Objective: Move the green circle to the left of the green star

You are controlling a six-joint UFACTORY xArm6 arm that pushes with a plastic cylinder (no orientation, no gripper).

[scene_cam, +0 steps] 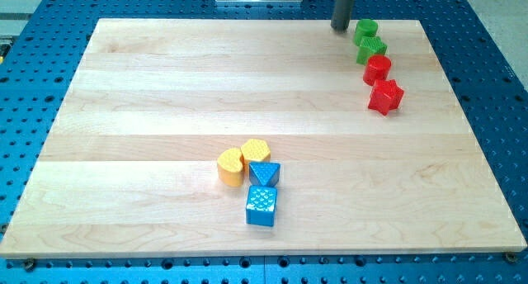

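Observation:
The green circle (366, 29) sits at the view's top right, near the board's top edge. The green star (372, 49) lies just below it, touching it. My tip (341, 27) is at the board's top edge, just left of the green circle, with a small gap between them. The rod rises out of the view's top.
A red circle (378, 69) and a red star (385, 97) continue the line below the green star. Near the bottom centre lie two yellow blocks (231, 167) (256, 151), a blue triangle (265, 173) and a blue cube (261, 205). The wooden board (148, 111) rests on a blue perforated table.

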